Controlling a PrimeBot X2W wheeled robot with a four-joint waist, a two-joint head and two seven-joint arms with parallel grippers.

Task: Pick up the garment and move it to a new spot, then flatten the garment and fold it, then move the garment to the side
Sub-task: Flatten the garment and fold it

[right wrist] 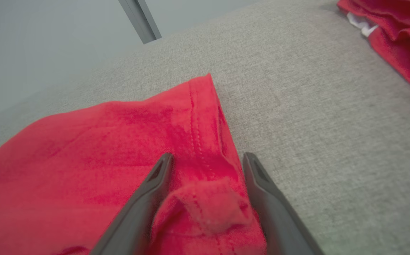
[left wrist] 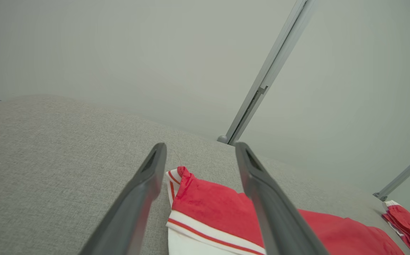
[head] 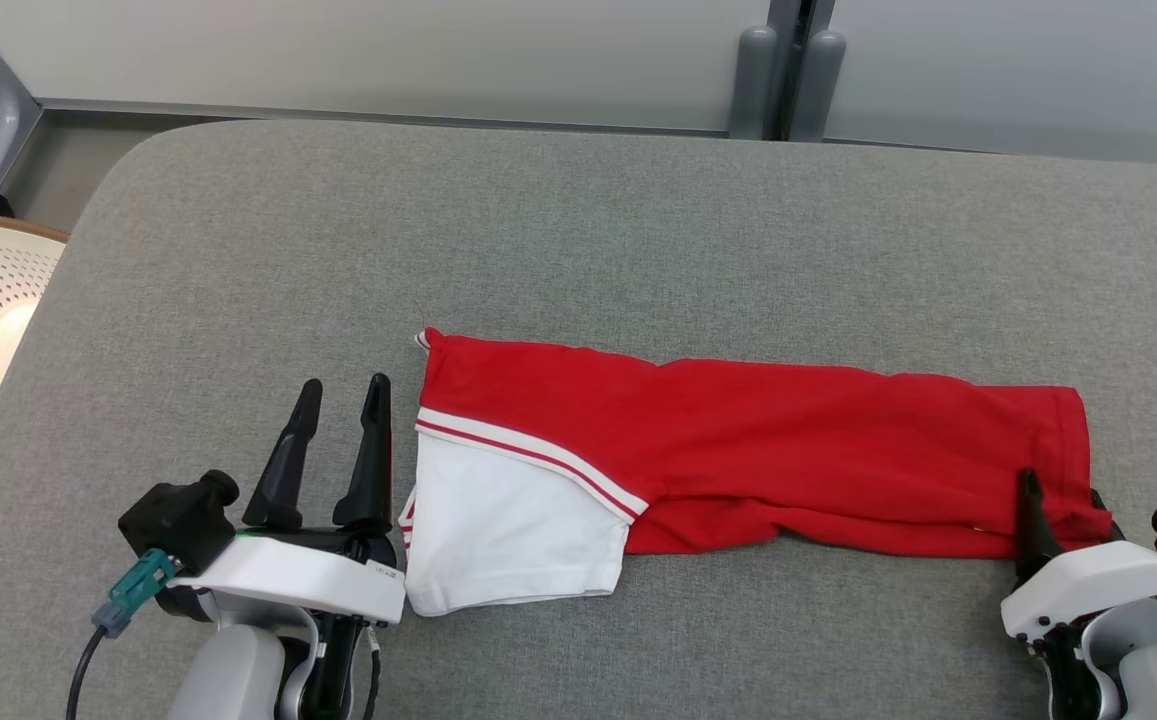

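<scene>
Light: bright, even, diffuse; shadows faint and short. Head view sharp; right wrist view soft close up.

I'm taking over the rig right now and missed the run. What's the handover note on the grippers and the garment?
Left gripper: jaws open, holding nothing, beside the white sleeve end of the garment.
Right gripper: jaws open, astride the red hem corner at the other end, not gripping.
Done: garment lies on the grey table as a long strip, apparently folded lengthwise.
Left: fold it shorter, then move it aside.
</scene>
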